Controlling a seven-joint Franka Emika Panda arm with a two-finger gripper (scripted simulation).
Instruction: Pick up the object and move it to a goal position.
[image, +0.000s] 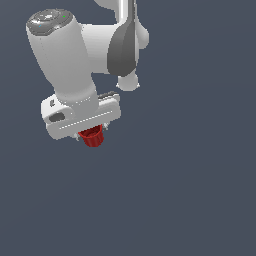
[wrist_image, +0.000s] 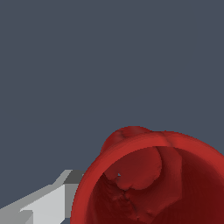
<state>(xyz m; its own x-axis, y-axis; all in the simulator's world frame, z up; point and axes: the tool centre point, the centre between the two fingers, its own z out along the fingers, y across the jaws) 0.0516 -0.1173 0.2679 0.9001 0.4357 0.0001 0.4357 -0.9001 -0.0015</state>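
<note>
The object (image: 93, 137) is a small red cup-like cylinder with a wider rim. It sits directly under the white hand, between the short fingers of my gripper (image: 92, 132), which is shut on it. In the wrist view the object (wrist_image: 153, 179) fills the lower corner, its open mouth and hollow inside facing the camera. One grey-white finger (wrist_image: 46, 203) shows beside its rim; the other finger is hidden. In the exterior view only small white bits of the fingers show on either side of the cup.
The white arm links (image: 65, 55) and a dark grey joint (image: 122, 50) fill the upper part of the exterior view. All else is a plain, flat dark blue-grey surface (image: 190, 190), with no goal marker in sight.
</note>
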